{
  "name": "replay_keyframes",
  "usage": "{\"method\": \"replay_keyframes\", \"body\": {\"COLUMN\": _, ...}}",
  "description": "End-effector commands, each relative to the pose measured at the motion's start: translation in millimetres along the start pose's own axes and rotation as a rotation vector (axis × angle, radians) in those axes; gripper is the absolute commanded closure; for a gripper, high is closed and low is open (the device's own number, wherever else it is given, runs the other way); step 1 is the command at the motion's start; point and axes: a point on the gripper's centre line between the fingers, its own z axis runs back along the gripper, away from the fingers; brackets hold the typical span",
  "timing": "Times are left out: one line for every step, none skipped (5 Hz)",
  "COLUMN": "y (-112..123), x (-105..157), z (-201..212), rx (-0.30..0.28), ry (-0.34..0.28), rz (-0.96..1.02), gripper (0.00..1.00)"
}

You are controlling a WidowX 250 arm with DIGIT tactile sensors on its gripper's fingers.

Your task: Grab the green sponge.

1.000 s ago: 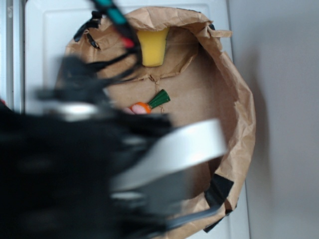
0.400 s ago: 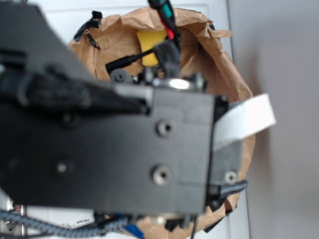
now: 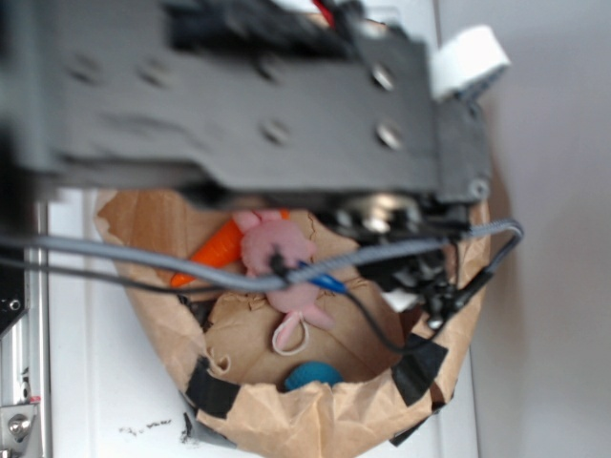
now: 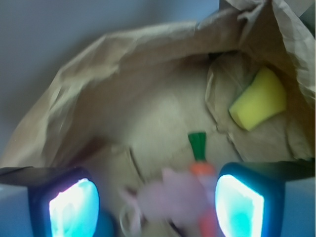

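In the wrist view the green sponge (image 4: pixel 258 105), a pale yellow tapered foam block, leans against the crumpled wall of the brown paper bag (image 4: pixel 123 74) at the upper right. My gripper (image 4: pixel 155 207) is open, its two glowing pads (image 4: pixel 74 210) at the bottom corners, with nothing held. It hovers well short of the sponge, above a pink plush toy (image 4: pixel 173 197) and an orange carrot toy (image 4: pixel 200 168). In the exterior view the black arm (image 3: pixel 239 105) hides the sponge and the gripper.
Inside the paper bag (image 3: pixel 315 420) lie the pink plush toy (image 3: pixel 277 253), the carrot toy (image 3: pixel 220 248) and a blue object (image 3: pixel 310 374). Cables (image 3: pixel 286 277) cross over the bag. A grey wall (image 3: pixel 554 286) stands to the right.
The arm has swept up and across the exterior view toward the far side of the bag, now covering the sponge and uncovering the plush toy, carrot and blue object.
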Motion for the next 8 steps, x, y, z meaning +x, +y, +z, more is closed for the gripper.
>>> {"method": "replay_keyframes", "body": {"y": 12, "x": 28, "z": 11, "rx": 0.109, "ry": -0.049, "rz": 0.187, "gripper": 0.00}}
{"method": "replay_keyframes", "body": {"y": 12, "x": 28, "z": 11, "rx": 0.109, "ry": -0.049, "rz": 0.187, "gripper": 0.00}}
{"method": "replay_keyframes", "body": {"y": 41, "x": 18, "z": 13, "rx": 0.045, "ry": -0.055, "rz": 0.351, "gripper": 0.00}}
{"method": "replay_keyframes", "body": {"y": 61, "x": 9, "z": -5, "rx": 0.007, "ry": -0.127, "rz": 0.397, "gripper": 0.00}}
{"method": "replay_keyframes", "body": {"y": 74, "x": 2, "z": -34, "rx": -0.013, "ry": -0.247, "rz": 0.482, "gripper": 0.00}}
{"method": "replay_keyframes", "body": {"y": 60, "x": 16, "z": -61, "rx": 0.050, "ry": -0.280, "rz": 0.493, "gripper": 0.00}}
{"method": "replay_keyframes", "body": {"y": 46, "x": 33, "z": -74, "rx": 0.091, "ry": -0.285, "rz": 0.533, "gripper": 0.00}}
{"method": "replay_keyframes", "body": {"y": 42, "x": 52, "z": -88, "rx": 0.144, "ry": -0.279, "rz": 0.564, "gripper": 0.00}}
